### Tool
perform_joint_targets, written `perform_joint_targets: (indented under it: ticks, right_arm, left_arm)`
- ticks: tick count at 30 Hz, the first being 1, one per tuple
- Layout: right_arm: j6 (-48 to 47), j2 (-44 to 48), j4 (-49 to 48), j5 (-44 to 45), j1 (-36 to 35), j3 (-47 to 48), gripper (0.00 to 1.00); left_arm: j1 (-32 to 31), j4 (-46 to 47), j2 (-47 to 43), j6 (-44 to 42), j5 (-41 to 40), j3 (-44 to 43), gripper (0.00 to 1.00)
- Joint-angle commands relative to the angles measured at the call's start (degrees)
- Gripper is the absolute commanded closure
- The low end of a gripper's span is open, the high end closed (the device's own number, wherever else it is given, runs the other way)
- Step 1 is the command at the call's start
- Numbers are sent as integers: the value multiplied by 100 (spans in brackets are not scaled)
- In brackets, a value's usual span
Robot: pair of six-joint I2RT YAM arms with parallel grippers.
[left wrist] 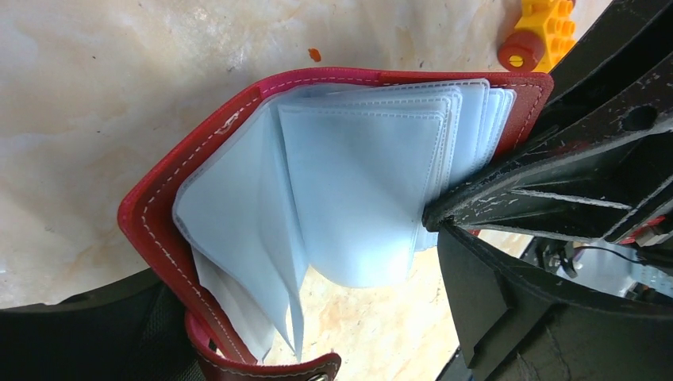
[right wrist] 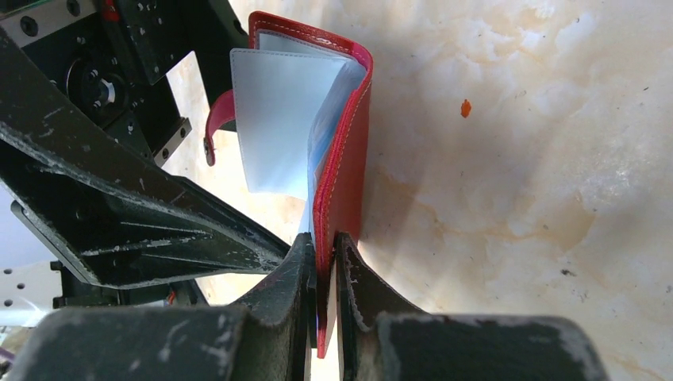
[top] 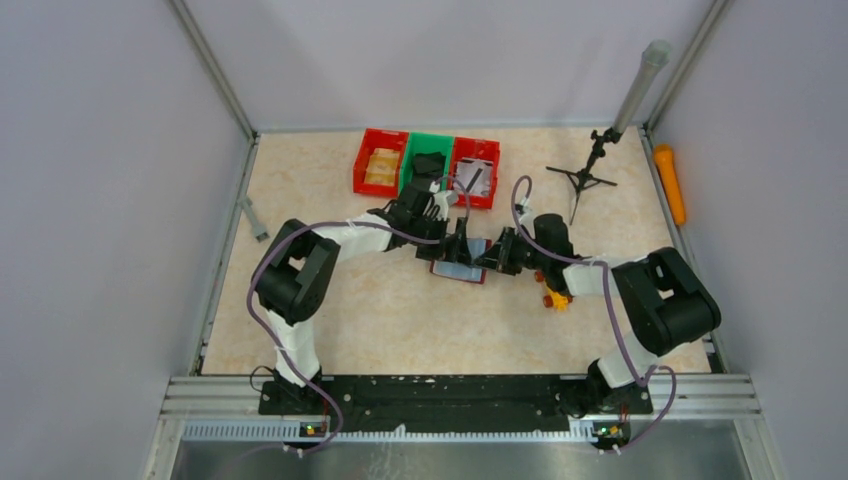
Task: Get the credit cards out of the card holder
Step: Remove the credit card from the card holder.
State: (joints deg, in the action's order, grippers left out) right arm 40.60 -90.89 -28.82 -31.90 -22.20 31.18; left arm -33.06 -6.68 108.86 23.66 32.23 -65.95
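Observation:
The card holder [top: 460, 268] lies open on the table between both grippers. In the left wrist view its red cover [left wrist: 151, 230] is spread and several pale blue sleeves [left wrist: 349, 182] fan out. I see no bare card. My right gripper [right wrist: 324, 262] is shut on the edge of the red cover [right wrist: 345, 175], and it shows in the top view [top: 493, 256]. My left gripper [left wrist: 317, 349] is open. One finger [left wrist: 79, 333] is behind the cover and the other [left wrist: 492, 302] is to the right of the sleeves. It also shows in the top view [top: 452, 248].
Two red bins [top: 378, 165] [top: 476, 165] and a green bin [top: 426, 160] stand at the back. A small tripod stand [top: 590, 175] is at the back right, and an orange stick [top: 670, 182] lies at the right edge. A yellow toy [top: 556, 298] lies by the right arm.

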Motion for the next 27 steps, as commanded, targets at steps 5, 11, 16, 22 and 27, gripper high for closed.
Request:
perform_joint_targets:
  ticks: [5, 11, 16, 22, 27]
  right_arm:
    - [168, -125, -571, -382, 74, 73, 100]
    - [159, -134, -541, -370, 83, 73, 91]
    - [152, -139, -520, -320, 84, 66, 85]
    - [159, -172, -463, -270, 114, 76, 92]
    - [168, -237, -367, -247, 128, 128, 100]
  left_arm:
    - [-134, -692, 301, -362, -552, -372, 2]
    - [-151, -994, 541, -370, -788, -568, 19]
    - [-162, -1193, 698, -384, -748, -717, 16]
    - [-207, -1245, 676, -486, -613, -734, 4]
    - [-256, -1244, 569, -616, -486, -681, 1]
